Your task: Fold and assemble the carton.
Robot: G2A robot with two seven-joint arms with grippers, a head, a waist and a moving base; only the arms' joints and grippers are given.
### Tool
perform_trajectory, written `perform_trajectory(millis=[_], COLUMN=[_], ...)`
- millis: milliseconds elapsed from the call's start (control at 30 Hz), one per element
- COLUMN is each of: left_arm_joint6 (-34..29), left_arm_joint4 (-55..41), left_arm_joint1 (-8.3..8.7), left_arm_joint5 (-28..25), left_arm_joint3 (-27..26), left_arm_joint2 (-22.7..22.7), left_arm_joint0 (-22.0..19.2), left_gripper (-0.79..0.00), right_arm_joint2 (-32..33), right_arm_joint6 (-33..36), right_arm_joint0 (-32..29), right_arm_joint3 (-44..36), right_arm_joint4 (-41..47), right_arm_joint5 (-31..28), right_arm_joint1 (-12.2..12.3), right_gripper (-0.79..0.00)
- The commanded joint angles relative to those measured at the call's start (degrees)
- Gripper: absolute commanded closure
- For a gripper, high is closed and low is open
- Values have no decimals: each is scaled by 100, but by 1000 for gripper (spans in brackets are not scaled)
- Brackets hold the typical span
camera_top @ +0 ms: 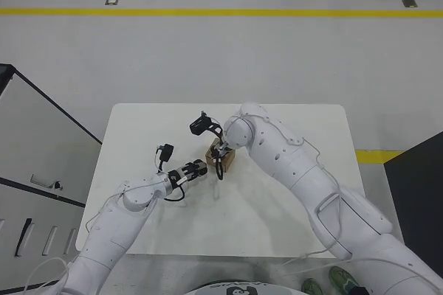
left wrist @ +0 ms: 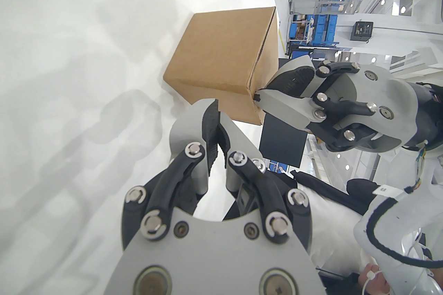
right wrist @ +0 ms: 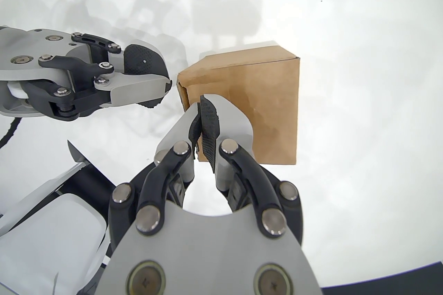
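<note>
A small brown carton (camera_top: 225, 156) stands closed as a cube near the middle of the white table (camera_top: 295, 133). In the left wrist view, the carton (left wrist: 225, 57) lies just beyond my left gripper (left wrist: 216, 109), which is shut with nothing in it. My right gripper (left wrist: 259, 96) touches the carton's upper corner edge. In the right wrist view, my right gripper (right wrist: 204, 104) is shut, tips against the near edge of the carton (right wrist: 263, 102). The left gripper (right wrist: 168, 85) points at the carton's corner, a small gap away. From above, the left gripper (camera_top: 204, 169) is at the carton's left and the right gripper (camera_top: 220, 153) is over the carton.
Bare tabletop surrounds the carton on all sides, with the widest stretch toward the right. A dark-edged cabinet (camera_top: 15, 118) stands beside the table's left side. Another dark unit (camera_top: 428, 169) stands at the right.
</note>
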Motion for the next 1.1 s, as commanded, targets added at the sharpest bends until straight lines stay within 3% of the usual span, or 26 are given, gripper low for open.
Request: perform_trajectory(millis=[0,67,100,200,433,633,967,1067], left_arm_joint6=[0,0,0,0,0,0,0,0], left_arm_joint4=[0,0,0,0,0,0,0,0], left_arm_joint1=[0,0,0,0,0,0,0,0], left_arm_joint5=[0,0,0,0,0,0,0,0], left_arm_joint3=[0,0,0,0,0,0,0,0], left_arm_joint2=[0,0,0,0,0,0,0,0], left_arm_joint0=[0,0,0,0,0,0,0,0], left_gripper=[0,0,0,0,0,0,0,0], right_arm_joint2=[44,105,156,342,1342,2251,2297,2616], right_arm_joint6=[-18,-41,-67,-131,-245,-415,-521,-584], right_arm_joint0=[12,16,13,-18,-369,-983,-1041,-1285], right_arm_joint3=[-2,-39,-69,-154,-640,-1237,-1288,-1476], right_arm_joint4=[18,37,63,94,863,2009,2046,2309], right_arm_joint5=[15,21,9,-53,-238,187,231,-39], right_arm_joint1=[13,36,53,136,464,676,688,789], right_gripper=[0,0,-55,-763,-785,-785,-785,-785])
